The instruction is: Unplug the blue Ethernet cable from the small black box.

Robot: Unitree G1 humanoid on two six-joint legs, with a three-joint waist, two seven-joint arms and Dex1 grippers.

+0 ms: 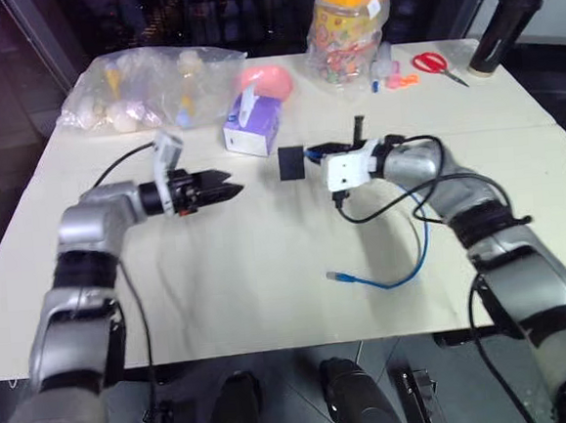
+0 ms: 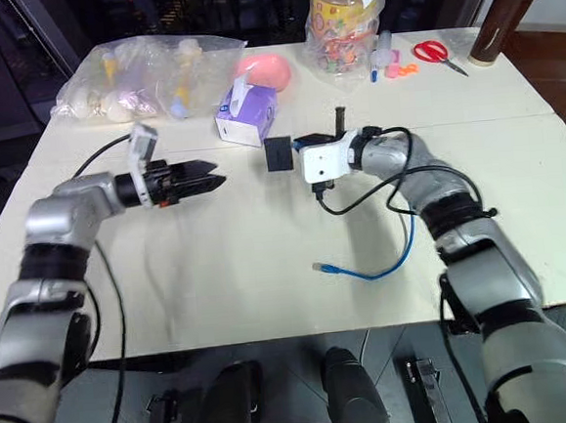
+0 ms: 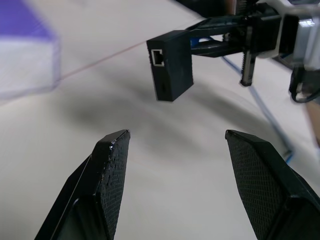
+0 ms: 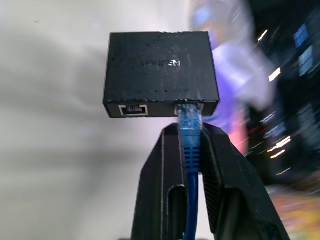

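While the small black box (image 1: 291, 163) hangs above the table (image 1: 268, 271), the views read so:
Head view, right gripper (image 1: 310, 156): clamped on the blue Ethernet cable (image 1: 405, 266), which trails to the tabletop, free plug lying there.
Head view, left gripper (image 1: 232, 188): level, pointing at the box, well apart; purple tissue box (image 1: 253, 128) beyond.
Left wrist view: fingers (image 3: 107, 172) spread, nothing between; box ahead, empty port facing.
Right wrist view: fingers (image 4: 162, 185) pinch the cable just behind its plug, still seated in the box.

small black box (image 3: 171, 65) held aloft by right hand (image 3: 200, 42), left hand (image 3: 177, 145) fingers spread
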